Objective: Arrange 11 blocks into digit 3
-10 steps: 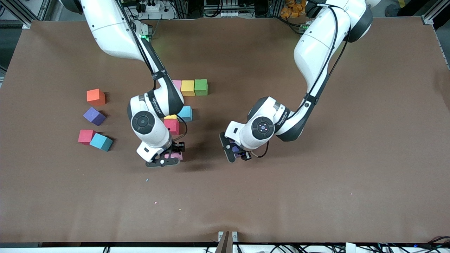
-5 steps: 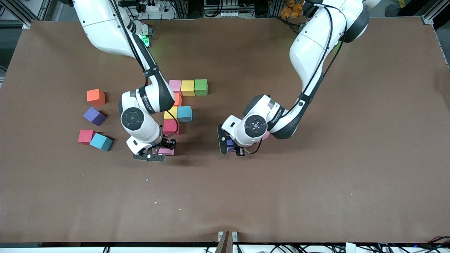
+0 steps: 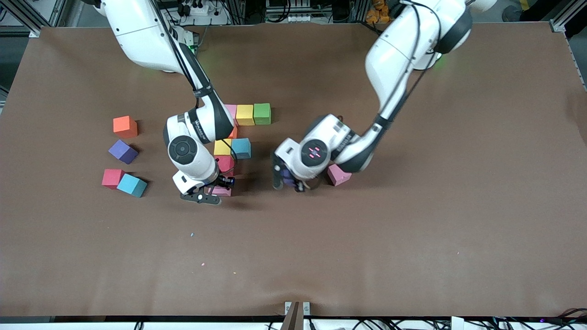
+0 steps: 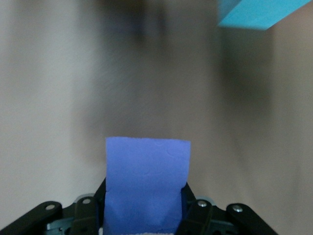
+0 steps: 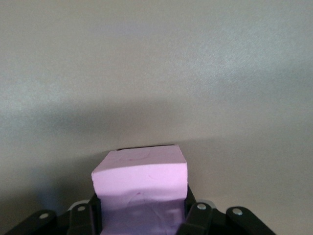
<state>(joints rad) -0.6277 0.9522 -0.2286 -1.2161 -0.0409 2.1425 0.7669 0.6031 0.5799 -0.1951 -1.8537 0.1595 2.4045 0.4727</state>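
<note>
A brown table (image 3: pixel 412 229) holds a half-built digit 3 (image 3: pixel 238 137) of foam cubes near its middle, closer to the edge where the robot bases stand. Its farthest row reads pink, yellow cube (image 3: pixel 245 114), green cube (image 3: pixel 262 113); an orange cube is mostly hidden under the right arm, then come a yellow and light blue cube (image 3: pixel 241 148) and a red cube (image 3: pixel 225 163) below them. The right gripper (image 3: pixel 215 190) is clamped on a pale pink cube (image 5: pixel 141 178) and sits low at the table, just nearer the camera than the red cube, where the bottom row should begin. The left gripper (image 3: pixel 289 178) grips a purple cube (image 4: pixel 146 186) and hangs over bare table toward the left arm's end of the figure, beside a loose pink cube (image 3: pixel 339 174). The right arm's cube is the closer of the two to the figure, seemingly about to be set against the red cube, while the left's cube would have to travel toward the right arm's end to join that row. Four spare cubes, orange (image 3: pixel 125 126), purple (image 3: pixel 123 151), red (image 3: pixel 112 178) and light blue (image 3: pixel 132 185), lie toward the right arm's end of the table.
</note>
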